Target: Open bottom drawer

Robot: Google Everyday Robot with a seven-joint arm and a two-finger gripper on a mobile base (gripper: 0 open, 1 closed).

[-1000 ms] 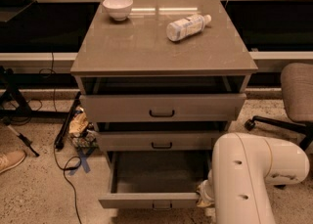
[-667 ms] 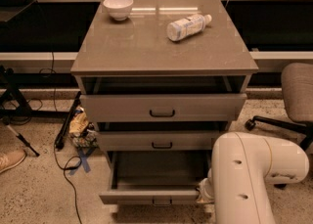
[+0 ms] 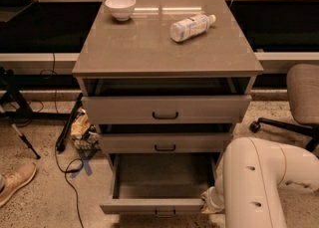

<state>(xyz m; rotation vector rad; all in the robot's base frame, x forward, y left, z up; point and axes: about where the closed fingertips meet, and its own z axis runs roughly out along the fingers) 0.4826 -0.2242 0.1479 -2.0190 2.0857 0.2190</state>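
Observation:
The bottom drawer (image 3: 144,206) is the lowest of three grey-brown drawers. It stands pulled far out, and its inside is dark and empty. Its small black handle (image 3: 164,214) shows at the lower edge of the front panel. My gripper (image 3: 208,201) is at the right end of the drawer's front panel, mostly hidden behind my white arm (image 3: 259,182), which fills the lower right. The middle drawer (image 3: 164,142) and the top drawer (image 3: 164,108) each stand slightly out.
A white bowl (image 3: 120,7) and a lying plastic bottle (image 3: 192,26) rest on the cabinet top (image 3: 149,48). An office chair (image 3: 301,92) stands at the right. Crumpled bags (image 3: 82,130), a black cable and a shoe (image 3: 15,182) lie on the floor at the left.

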